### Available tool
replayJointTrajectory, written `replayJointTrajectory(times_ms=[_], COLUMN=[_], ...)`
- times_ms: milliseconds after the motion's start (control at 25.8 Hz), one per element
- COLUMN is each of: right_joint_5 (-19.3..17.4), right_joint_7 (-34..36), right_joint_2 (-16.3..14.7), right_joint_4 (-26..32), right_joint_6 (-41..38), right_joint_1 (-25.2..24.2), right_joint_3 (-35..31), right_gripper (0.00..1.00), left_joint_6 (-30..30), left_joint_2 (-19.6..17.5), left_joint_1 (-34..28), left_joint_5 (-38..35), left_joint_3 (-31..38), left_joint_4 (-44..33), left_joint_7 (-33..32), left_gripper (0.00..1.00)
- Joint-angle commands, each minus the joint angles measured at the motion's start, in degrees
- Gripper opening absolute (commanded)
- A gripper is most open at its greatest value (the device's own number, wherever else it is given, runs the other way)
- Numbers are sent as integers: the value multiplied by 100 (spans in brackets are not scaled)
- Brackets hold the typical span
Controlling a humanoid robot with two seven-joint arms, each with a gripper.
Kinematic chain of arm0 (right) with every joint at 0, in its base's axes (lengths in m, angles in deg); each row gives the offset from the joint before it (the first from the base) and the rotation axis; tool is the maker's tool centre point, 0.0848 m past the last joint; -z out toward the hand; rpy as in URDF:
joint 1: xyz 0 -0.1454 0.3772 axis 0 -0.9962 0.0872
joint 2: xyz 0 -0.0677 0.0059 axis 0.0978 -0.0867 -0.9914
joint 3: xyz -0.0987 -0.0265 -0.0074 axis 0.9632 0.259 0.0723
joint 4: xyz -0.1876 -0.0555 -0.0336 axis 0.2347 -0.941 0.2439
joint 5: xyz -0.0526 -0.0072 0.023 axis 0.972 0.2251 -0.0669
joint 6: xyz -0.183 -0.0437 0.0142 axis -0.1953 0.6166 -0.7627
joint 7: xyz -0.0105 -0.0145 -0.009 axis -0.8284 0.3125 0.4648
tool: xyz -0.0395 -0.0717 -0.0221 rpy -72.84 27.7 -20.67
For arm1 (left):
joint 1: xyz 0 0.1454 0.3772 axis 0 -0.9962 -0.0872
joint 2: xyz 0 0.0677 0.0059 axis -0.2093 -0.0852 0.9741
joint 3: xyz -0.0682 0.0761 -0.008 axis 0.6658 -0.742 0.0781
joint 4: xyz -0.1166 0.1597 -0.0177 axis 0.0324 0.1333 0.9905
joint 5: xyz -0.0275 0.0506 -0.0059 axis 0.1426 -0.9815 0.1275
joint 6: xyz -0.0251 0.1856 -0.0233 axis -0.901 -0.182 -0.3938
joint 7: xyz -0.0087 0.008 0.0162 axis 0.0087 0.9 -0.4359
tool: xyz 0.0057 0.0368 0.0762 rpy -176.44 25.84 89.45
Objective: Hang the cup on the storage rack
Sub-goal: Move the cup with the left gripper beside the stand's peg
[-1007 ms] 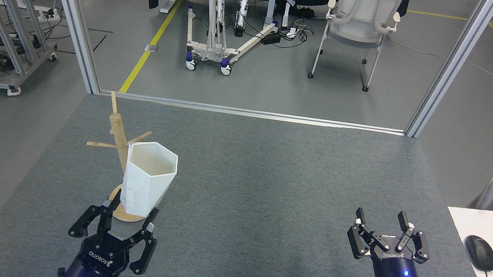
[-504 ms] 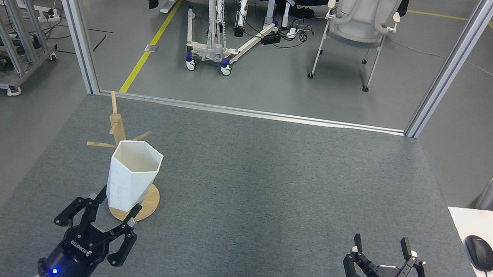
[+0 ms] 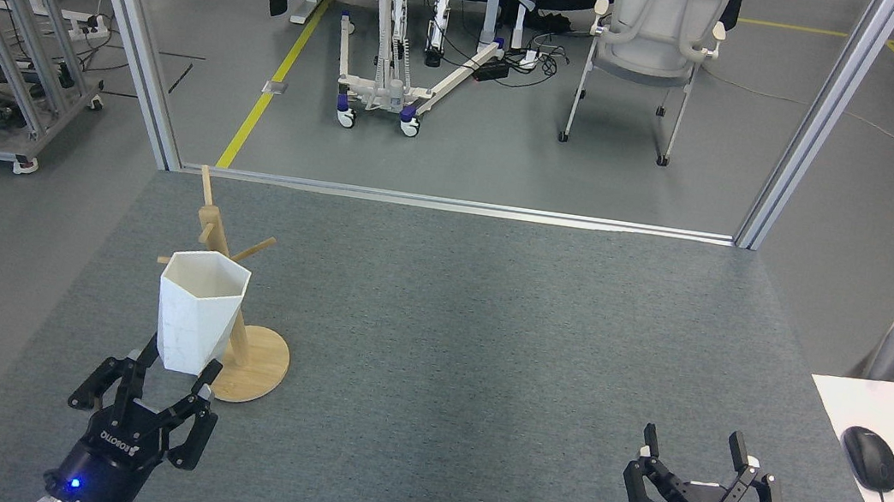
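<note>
The left claw pinches the base of the matte white hexagonal cup, upright beside the light wooden peg rack. The right claw is spread, idle. Judged: carrying step; next, align the unseen handle with a peg.

left gripper clamped, right gripper spread
</note>
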Motion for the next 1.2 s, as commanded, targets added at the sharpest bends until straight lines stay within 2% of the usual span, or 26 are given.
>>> replayJointTrajectory(times_ms=[0, 620, 1162], right_joint_5=[2, -7, -7], right_joint_7=[-1, -1, -1], right_joint_2=[1, 1, 9], right_joint_4=[0, -18, -62], right_joint_6=[-2, -10, -2], right_joint_1=[1, 27, 27], right_joint_3=[-4, -4, -136], right_gripper=[99, 99, 99], left_joint_6=[-7, -51, -51], left_joint_2=[7, 25, 7], left_joint_1=[133, 151, 652], left_joint_5=[47, 214, 346], left_joint_3=[2, 274, 265], left_joint_4=[180, 487, 962], left_joint_7=[-5, -5, 4], left_gripper=[0, 0, 0])
